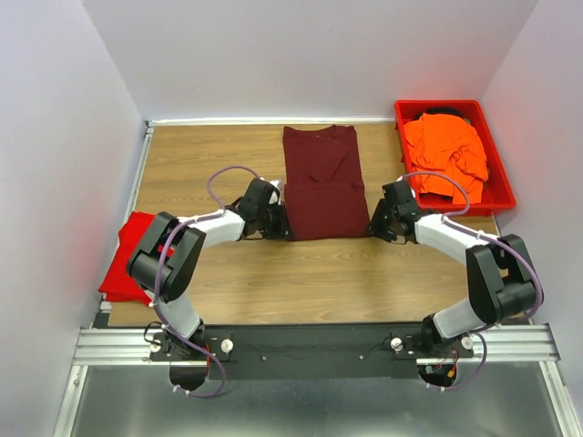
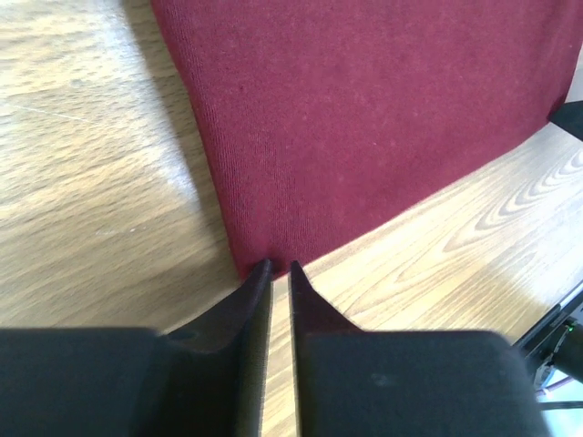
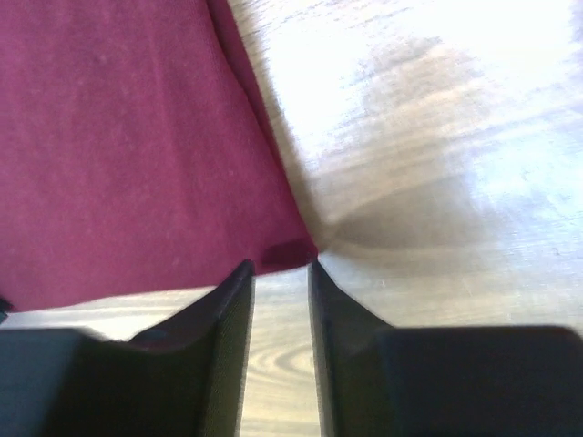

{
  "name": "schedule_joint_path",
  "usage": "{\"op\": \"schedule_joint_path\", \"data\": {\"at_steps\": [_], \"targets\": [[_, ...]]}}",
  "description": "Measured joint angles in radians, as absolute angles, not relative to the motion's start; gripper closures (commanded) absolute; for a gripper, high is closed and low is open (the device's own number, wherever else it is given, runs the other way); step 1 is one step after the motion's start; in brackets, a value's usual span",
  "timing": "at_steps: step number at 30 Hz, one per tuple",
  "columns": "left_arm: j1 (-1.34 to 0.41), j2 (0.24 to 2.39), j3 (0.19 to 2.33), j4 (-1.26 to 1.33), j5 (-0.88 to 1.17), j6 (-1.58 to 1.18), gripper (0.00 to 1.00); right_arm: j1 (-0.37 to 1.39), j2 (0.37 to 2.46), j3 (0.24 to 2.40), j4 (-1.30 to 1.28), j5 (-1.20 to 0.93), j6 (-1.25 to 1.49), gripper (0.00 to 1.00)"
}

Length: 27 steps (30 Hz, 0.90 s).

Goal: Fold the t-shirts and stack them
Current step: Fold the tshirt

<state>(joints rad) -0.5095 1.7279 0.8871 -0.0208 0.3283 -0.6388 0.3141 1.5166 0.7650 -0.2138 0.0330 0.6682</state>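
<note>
A pale wood-grain laminate counter [image 1: 228,282] is carrying everything, its smooth surface showing long streaks of grain. At its middle a dark maroon t-shirt of fine ribbed knit [image 1: 319,182] is lying flat, folded into a long upright rectangle with its neckline at the far end and one sleeve tucked across the front. At the far right corner a rigid, glossy red plastic bin with straight walls [image 1: 442,105] is sitting on the counter, and a bright orange t-shirt [image 1: 446,150] is lying crumpled in soft folds inside it. At the left edge a bright red t-shirt [image 1: 123,264] is lying in a flat bundle, partly hidden under the elbow of the white-and-black jointed left arm [image 1: 205,228]. That arm and its twin, the right arm [image 1: 446,237], are reaching low toward the maroon shirt from either side. The matte black, wedge-shaped left fingers [image 1: 284,226] are resting at the shirt's near left corner; in the left wrist view they are standing only a thin slit apart, bare wood showing between them, with their tips touching the hem. The matching right fingers [image 1: 373,226] are sitting at the near right corner; in the right wrist view they are standing clearly apart, and a small curled tip of maroon cloth is lying just at their ends, not pinched.
</note>
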Motion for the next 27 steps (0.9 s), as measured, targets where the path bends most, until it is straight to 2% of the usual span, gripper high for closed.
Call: {"op": "schedule_joint_path", "data": {"at_steps": [1, 4, 14, 27], "targets": [[-0.507, 1.716, 0.886, -0.028, 0.326, -0.638, 0.66, 0.314, 1.504, 0.761, -0.218, 0.033, 0.663, 0.54], [-0.493, 1.668, 0.873, -0.043, 0.314, -0.633, 0.58, 0.314, 1.455, 0.753, -0.235, 0.043, 0.657, 0.53], [-0.478, 1.612, 0.799, -0.048, 0.291, -0.639, 0.48, 0.314, 1.487, 0.757, -0.242, 0.063, 0.653, 0.52], [-0.478, 1.670, 0.791, 0.074, 0.319, -0.664, 0.50, 0.314, 1.549, 0.783, -0.231, 0.062, 0.653, 0.53]]}}
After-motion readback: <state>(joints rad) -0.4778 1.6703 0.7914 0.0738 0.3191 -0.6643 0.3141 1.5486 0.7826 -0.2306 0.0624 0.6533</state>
